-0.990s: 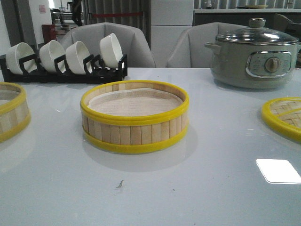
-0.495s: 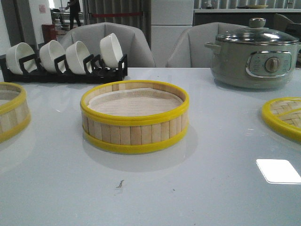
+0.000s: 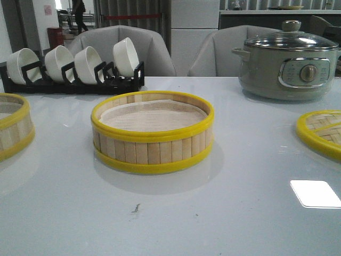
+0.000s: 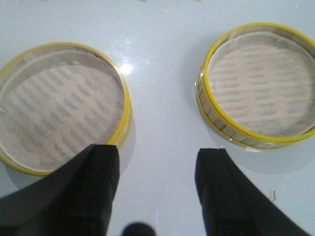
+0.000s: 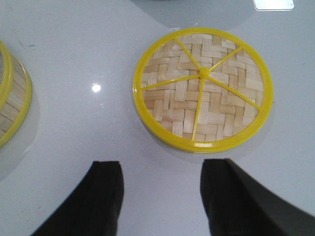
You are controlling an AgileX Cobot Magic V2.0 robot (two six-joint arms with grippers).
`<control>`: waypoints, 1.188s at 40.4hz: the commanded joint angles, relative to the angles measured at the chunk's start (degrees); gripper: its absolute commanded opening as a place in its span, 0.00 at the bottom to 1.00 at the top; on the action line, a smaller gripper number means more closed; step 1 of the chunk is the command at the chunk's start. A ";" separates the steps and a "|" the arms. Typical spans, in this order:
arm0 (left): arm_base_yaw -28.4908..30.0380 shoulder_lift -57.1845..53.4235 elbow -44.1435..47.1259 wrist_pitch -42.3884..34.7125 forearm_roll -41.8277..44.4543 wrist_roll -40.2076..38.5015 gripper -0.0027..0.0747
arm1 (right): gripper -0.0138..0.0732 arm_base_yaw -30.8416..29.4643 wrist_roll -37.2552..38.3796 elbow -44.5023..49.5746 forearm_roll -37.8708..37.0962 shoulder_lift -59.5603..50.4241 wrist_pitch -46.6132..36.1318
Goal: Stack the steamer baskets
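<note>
- A steamer basket [image 3: 152, 133] with a white liner stands mid-table.
- A second steamer basket [image 3: 13, 128] is cut off at the left edge.
- A woven yellow-rimmed lid [image 3: 321, 132] lies at the right edge.
- Four white bowls [image 3: 74, 63] stand tilted in a black rack [image 3: 72, 82].
- A grey-green electric pot [image 3: 289, 63] carries a glass lid [image 3: 291, 40].
- The white table [image 3: 240, 213] reflects a bright patch.

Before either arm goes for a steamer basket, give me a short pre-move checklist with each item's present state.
1. Left end effector open, nothing held: ok.
2. Right end effector open, nothing held: ok.
3. Centre basket upright, only its white liner inside: ok.
4. Left basket standing apart from the centre one, free to lift: ok, though the front view cuts it off.
5. Lid flat on the table, apart from both baskets: ok.
6. Liner fixed in the left basket: cannot tell.
</note>
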 commanded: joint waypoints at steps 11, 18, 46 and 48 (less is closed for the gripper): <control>-0.36 15.31 -1.37 -12.46 8.43 0.60 0.58 | 0.69 0.03 0.01 -2.04 -0.35 -0.52 -4.29; -0.25 21.25 -1.37 -17.63 10.32 0.60 0.58 | 0.69 0.03 0.01 -2.04 -0.35 -0.52 -4.10; 6.58 35.02 -1.75 -23.49 -4.22 3.25 0.58 | 0.69 0.03 0.01 -2.04 -0.35 -0.52 -4.19; 6.58 35.84 -1.75 -23.49 -4.11 3.25 0.58 | 0.69 0.03 0.01 -2.04 -0.35 -0.52 -4.19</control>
